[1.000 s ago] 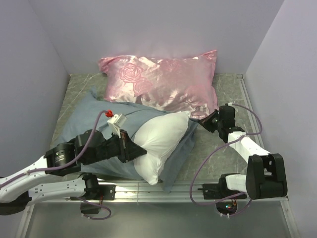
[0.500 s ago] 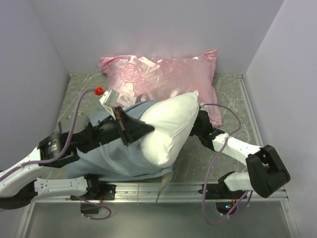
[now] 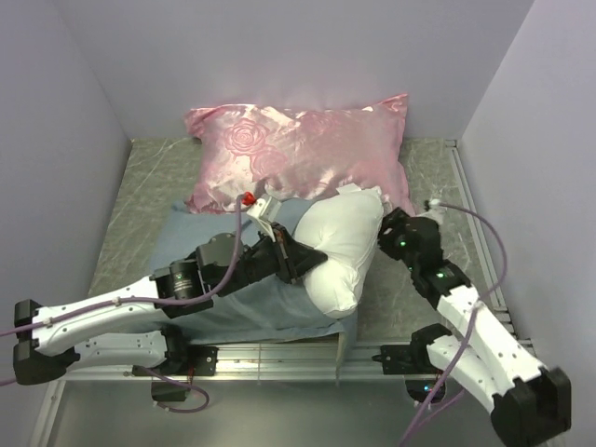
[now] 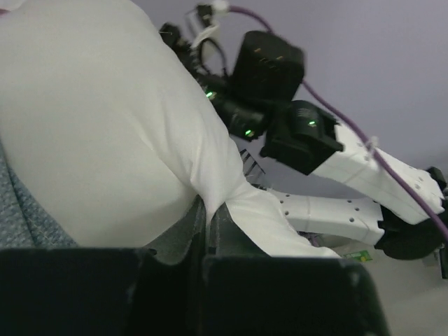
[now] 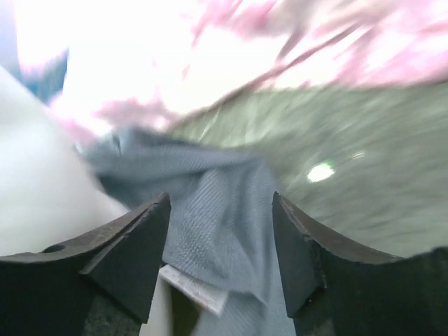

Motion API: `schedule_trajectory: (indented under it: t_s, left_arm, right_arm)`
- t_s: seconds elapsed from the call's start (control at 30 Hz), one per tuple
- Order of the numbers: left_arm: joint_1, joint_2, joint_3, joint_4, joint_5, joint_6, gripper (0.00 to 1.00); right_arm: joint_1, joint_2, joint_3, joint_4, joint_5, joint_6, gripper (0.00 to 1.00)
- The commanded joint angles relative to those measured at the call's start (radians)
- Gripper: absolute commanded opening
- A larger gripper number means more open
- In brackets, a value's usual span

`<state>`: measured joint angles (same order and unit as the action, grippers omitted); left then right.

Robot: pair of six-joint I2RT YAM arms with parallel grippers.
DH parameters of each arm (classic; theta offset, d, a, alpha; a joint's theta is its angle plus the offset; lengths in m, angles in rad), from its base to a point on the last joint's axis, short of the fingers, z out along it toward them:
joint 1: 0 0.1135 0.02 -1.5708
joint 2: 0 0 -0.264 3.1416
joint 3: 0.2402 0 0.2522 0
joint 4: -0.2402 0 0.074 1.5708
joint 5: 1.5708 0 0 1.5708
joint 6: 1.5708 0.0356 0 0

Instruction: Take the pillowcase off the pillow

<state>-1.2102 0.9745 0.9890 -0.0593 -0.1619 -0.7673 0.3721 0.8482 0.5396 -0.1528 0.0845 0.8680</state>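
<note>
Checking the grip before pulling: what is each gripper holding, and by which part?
The left gripper is shut on the pillow, pinching a fold of its fabric. The right gripper is open; the pillowcase lies loose between its fingers.

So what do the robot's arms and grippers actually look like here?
Both the left arm and right arm are white shells with black joint housings, each trailing a purple cable. Green lights glow on the right wrist. The left gripper and right gripper have black, wedge-shaped fingers.
</note>
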Motion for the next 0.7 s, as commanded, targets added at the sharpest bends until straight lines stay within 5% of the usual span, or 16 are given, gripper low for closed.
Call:
schedule_trajectory:
  t_s: [0.0, 0.47, 0.63, 0.67]
  left_arm:
    - [0.015, 0.001, -0.061, 0.163, -0.073, -0.049, 0.00]
    - [0.038, 0.326, -0.082, 0.341, 0.018, -0.142, 0.01]
    - [0.035, 0.443, -0.038, 0.368, 0.076, -0.171, 0.19]
    - [0.035, 0.449, -0.035, 0.369, 0.088, -0.173, 0.30]
  right_arm:
    - [-0.146, -0.095, 0.034, -0.158, 0.002, -0.043, 0.68]
    - [-0.211, -0.417, -0.030, -0.246, -0.348, -0.047, 0.83]
    - [-0.210, -0.442, -0.099, -0.240, -0.437, -0.038, 0.84]
    - [-0.211, -0.455, -0.131, -0.232, -0.443, -0.041, 0.84]
